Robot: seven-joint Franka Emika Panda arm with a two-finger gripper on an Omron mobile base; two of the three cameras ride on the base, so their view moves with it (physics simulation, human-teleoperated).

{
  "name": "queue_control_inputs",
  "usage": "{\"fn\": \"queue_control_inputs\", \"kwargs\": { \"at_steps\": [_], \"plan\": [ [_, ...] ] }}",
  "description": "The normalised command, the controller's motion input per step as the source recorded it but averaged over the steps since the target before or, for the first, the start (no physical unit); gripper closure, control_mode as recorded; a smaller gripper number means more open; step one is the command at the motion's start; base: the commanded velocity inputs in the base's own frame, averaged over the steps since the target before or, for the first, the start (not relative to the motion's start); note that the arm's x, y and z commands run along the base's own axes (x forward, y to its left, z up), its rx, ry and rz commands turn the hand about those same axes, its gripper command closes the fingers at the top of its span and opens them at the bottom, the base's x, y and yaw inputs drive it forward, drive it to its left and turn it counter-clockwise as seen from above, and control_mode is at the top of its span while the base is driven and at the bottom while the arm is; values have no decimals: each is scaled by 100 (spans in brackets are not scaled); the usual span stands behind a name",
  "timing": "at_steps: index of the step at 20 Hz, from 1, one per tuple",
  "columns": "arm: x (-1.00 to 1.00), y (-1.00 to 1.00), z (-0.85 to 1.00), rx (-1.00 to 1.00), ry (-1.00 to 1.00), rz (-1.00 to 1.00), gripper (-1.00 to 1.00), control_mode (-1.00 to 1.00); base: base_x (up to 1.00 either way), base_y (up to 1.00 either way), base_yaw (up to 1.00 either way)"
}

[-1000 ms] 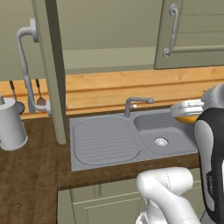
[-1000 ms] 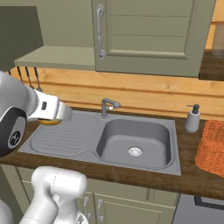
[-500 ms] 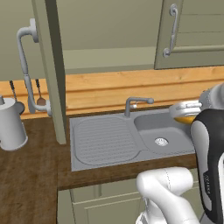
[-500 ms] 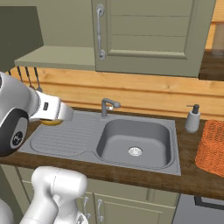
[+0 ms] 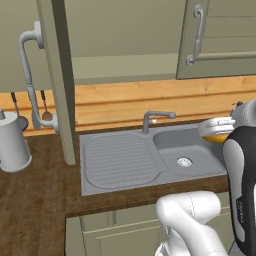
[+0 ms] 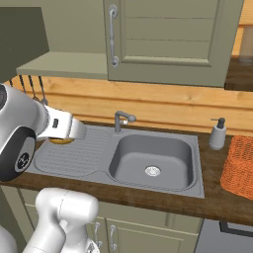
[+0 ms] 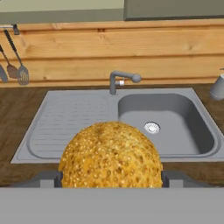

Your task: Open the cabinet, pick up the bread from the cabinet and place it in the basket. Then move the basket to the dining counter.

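Note:
My gripper (image 7: 111,180) is shut on the bread (image 7: 109,153), a round golden-brown lump that bulges between the two dark fingertips (image 7: 43,179). From the left base the bread (image 5: 219,136) peeks out under the hand above the sink's right rim. From the right base the bread (image 6: 60,141) hangs over the draining board beneath the gripper (image 6: 66,134). The cabinet (image 5: 125,35) stands open, its door (image 5: 56,85) swung out edge-on. The orange basket (image 6: 240,165) sits on the worktop right of the sink, well away from the hand.
A grey sink (image 6: 153,158) with a tap (image 6: 121,118) fills the dark wooden worktop. A soap dispenser (image 6: 217,134) stands beside the basket. A white paper towel roll and hanging utensils (image 5: 45,112) are at the left. A closed cupboard door (image 6: 168,39) hangs above.
The hand has barely shifted and still holds the bread over the sink area. Nothing else has moved.

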Motion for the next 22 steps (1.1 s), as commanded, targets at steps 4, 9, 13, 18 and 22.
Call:
{"fn": "queue_control_inputs", "kwargs": {
  "at_steps": [4, 9, 13, 18, 22],
  "plan": [
    [0, 0, 0, 0, 0, 0, 100, -100, 0, 0, 0],
    [0, 0, 0, 0, 0, 0, 100, -100, 0, 0, 0],
    [0, 0, 0, 0, 0, 0, 100, -100, 0, 0, 0],
    [0, 0, 0, 0, 0, 0, 100, -100, 0, 0, 0],
    [0, 0, 0, 0, 0, 0, 100, 100, 0, 0, 0]
  ]
}}
